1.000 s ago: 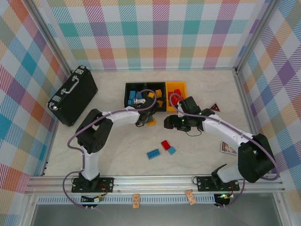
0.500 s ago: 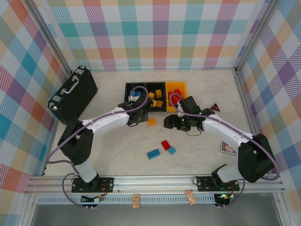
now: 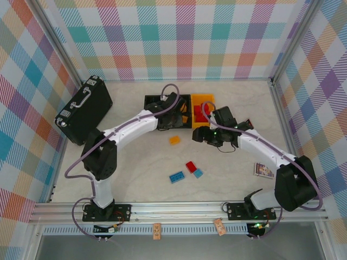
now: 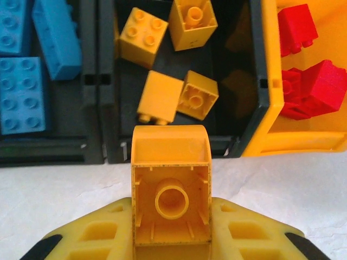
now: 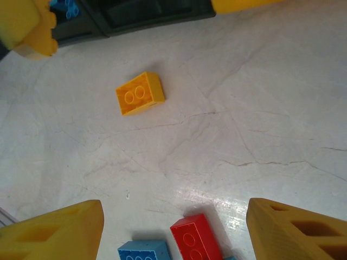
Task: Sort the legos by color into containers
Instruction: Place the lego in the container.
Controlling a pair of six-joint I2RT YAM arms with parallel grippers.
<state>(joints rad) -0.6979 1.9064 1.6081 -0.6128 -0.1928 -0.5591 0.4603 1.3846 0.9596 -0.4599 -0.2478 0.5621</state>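
Four loose bricks on the counter (image 3: 135, 168): yellow loose brick (image 5: 140, 93) hollow underside showing, long axis slanted in the right wrist view; red brick (image 3: 191, 166), blue brick (image 3: 176, 176) and light-blue brick (image 3: 198, 173) nearer the arm bases. Left gripper (image 4: 171, 230) is clamped on a yellow held brick (image 4: 171, 162), hollow underside to the camera, long axis pointing at the middle black bin (image 4: 230, 70). It's probably over the near rim. Right gripper (image 3: 199, 136) jaws apart, empty. Black case (image 3: 84, 110) well apart, far left.
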